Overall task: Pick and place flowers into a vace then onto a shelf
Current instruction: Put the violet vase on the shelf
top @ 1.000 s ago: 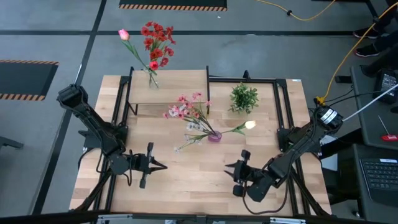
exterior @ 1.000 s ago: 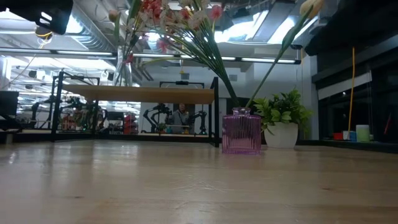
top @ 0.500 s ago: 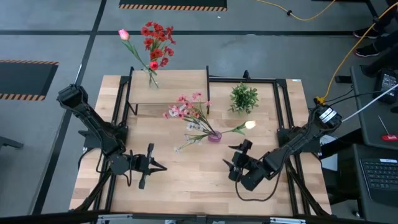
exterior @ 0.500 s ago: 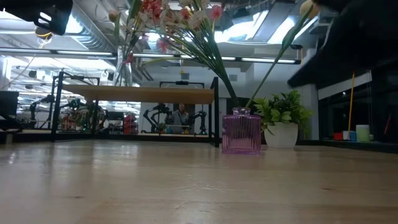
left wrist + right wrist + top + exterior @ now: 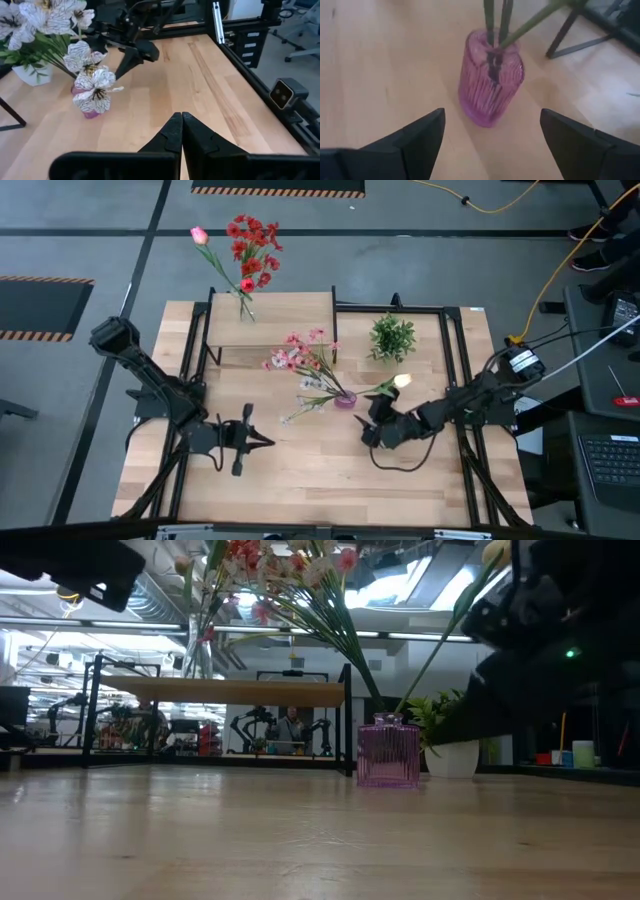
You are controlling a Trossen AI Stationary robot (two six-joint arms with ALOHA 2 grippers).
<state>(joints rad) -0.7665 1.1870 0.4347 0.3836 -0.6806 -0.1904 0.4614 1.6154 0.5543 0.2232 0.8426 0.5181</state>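
Observation:
A purple ribbed vase stands on the table in front of the shelf. It holds pink blossoms, pale sprigs and a cream tulip by their stems. A clear vase with red flowers and a pink tulip stands on the shelf's left end. My right gripper is open just right of the purple vase, its fingers pointing at it but still short of it. My left gripper hangs shut over the near left of the table.
A bushy green plant in a white pot stands right of the shelf, behind the purple vase. A black metal frame runs along the table's right and far sides. Bare tabletop lies between the two grippers.
My right gripper has moved from the near right of the table toward the far edge and leftward, up to the purple vase, and has dropped lower, so that its arm now fills the right of the low view. The vases and flowers have stayed put.

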